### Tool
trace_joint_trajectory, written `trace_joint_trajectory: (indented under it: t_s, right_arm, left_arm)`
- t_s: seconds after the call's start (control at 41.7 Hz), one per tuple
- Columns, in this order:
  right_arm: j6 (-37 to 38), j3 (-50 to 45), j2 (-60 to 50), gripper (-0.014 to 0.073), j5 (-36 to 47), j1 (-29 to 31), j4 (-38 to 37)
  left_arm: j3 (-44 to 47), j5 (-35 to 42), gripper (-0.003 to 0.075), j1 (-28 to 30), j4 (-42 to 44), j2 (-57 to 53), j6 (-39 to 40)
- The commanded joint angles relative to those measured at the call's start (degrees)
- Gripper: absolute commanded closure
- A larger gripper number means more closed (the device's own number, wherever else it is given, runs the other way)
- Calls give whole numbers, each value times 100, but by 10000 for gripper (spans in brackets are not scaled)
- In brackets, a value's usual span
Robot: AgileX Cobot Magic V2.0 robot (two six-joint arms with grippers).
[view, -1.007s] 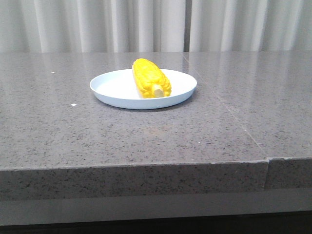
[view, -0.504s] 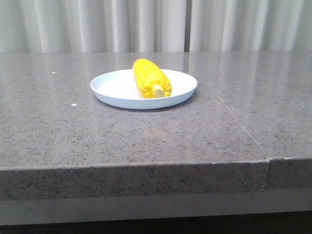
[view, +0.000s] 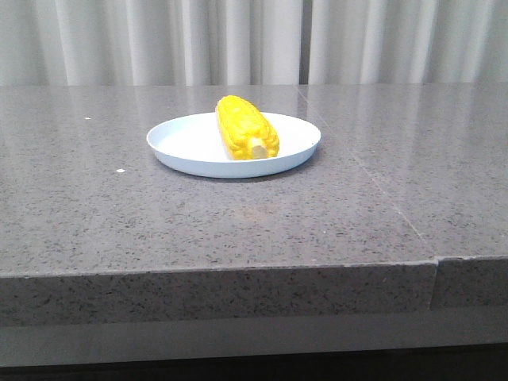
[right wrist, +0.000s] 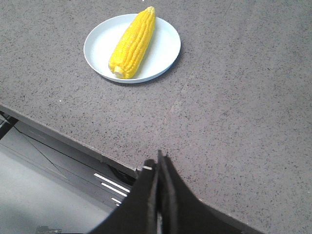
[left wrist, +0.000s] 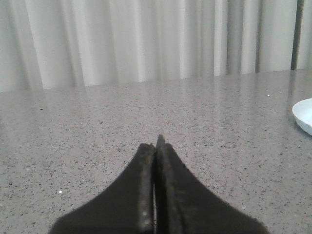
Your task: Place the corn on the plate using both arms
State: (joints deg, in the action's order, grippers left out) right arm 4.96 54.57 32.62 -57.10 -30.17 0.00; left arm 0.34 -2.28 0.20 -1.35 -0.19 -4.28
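Note:
The yellow corn [view: 246, 128] lies on the white plate [view: 182, 141] at the middle of the grey stone table, its pale stub toward the front. The right wrist view shows the corn [right wrist: 132, 42] lying across the plate [right wrist: 163, 53]. My right gripper [right wrist: 158, 163] is shut and empty over the table's front edge, well back from the plate. My left gripper [left wrist: 156, 144] is shut and empty high over bare table; only the plate's rim [left wrist: 303, 115] shows at that view's edge. Neither gripper shows in the front view.
The table [view: 159, 222] has a front edge with a drop below it [right wrist: 48, 165]. A seam [view: 381, 190] runs across the tabletop on the right. Pale curtains [view: 254, 40] hang behind the table.

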Motion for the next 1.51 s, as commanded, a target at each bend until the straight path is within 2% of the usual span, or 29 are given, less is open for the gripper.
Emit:
trace_joint_trajectory:
  t_s: [0.0, 0.096, 0.168, 0.384, 0.552, 0.743, 0.935, 1.487]
  right_arm:
    - [-44, 116, 8, 713, 363, 26, -46]
    - [-50, -82, -183, 713, 483, 194, -96]
    - [-78, -468, -472, 713, 837, 615, -96]
    - [-90, -2146, -1664, 712, 2751, 2021, -155]
    - [-90, -3592, -2522, 712, 4246, 2744, -155]
    - [-84, -4806, -3172, 712, 5254, 3005, -149]
    - [-84, -5500, -3395, 712, 5850, 3131, -144]
    - [3, -5519, -3395, 712, 5861, 3131, -144]
  left_arm:
    - [10, 494, 740, -38, -43, -111, 50]
    - [10, 494, 740, -38, -43, -111, 50]
    - [10, 494, 740, -38, -43, -111, 50]
    - [10, 494, 740, -38, -43, -111, 50]
    - [10, 494, 740, -38, -43, -111, 50]
    - [10, 494, 740, -38, -43, -111, 50]
    - [10, 494, 740, -38, -43, -111, 50]
    - [10, 494, 740, -38, -43, -111, 50]
